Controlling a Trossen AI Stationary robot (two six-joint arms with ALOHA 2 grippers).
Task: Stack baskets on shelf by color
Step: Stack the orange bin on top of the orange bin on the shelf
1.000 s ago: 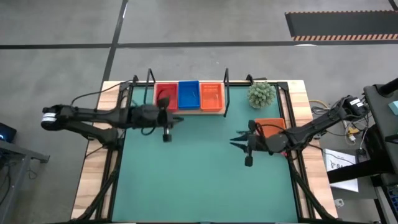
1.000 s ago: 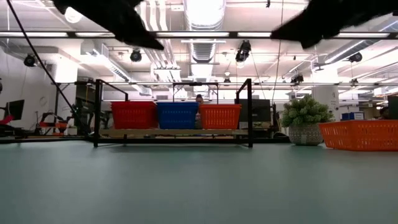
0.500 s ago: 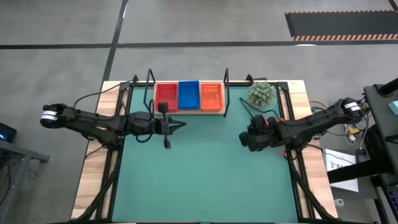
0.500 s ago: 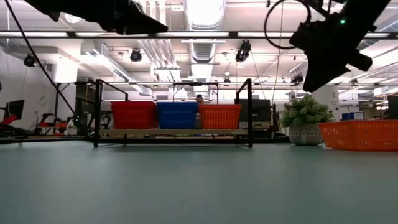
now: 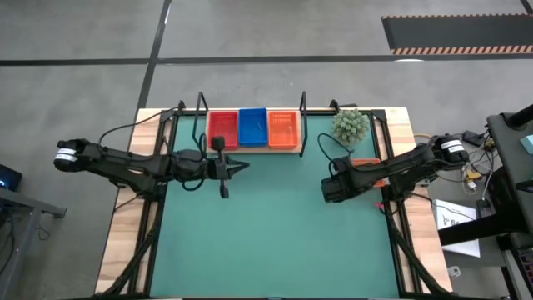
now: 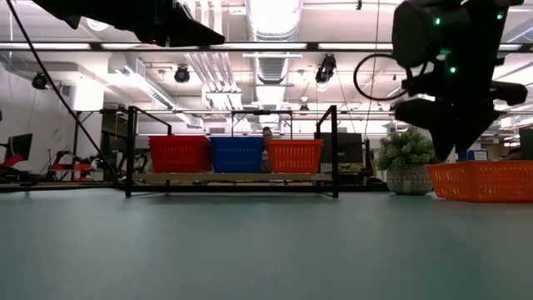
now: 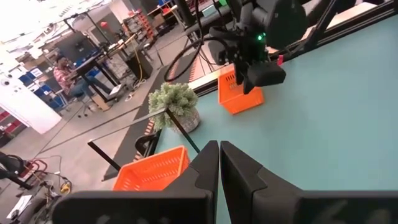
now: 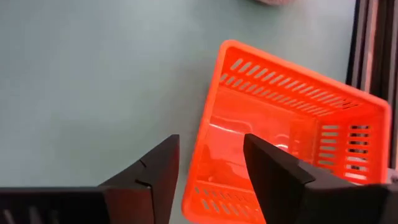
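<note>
While the right gripper (image 8: 208,165) hangs over the loose orange basket (image 8: 283,140) near the table's (image 5: 275,242) right edge, its fingers are spread and pinch nothing, one finger over the basket's inside, past its near wall, and the other over bare table; likely lining up to clamp that wall for a lift. Basket lies on the green top beside the plant (image 5: 351,125), well apart from the shelf (image 5: 253,147). Left gripper (image 7: 219,163) hovers just in front of the shelf, fingers pressed together, empty; reads as waiting. Shelf holds red stack (image 5: 221,128), blue stack (image 5: 252,126) and orange stack (image 5: 283,128) side by side, left to right in the high view, so the loose basket belongs on the orange end, nearest the right arm. How many baskets are in each stack cannot be told. Baskets: thin moulded plastic, slotted mesh walls, smooth glossy floor, rounded rim, walls flaring slightly outward, a shape that should nest readily. Shelf: pale wood board, thin black metal uprights at both ends. Table top matte, flat, green. Plant is bushy, in a pale round pot.
</note>
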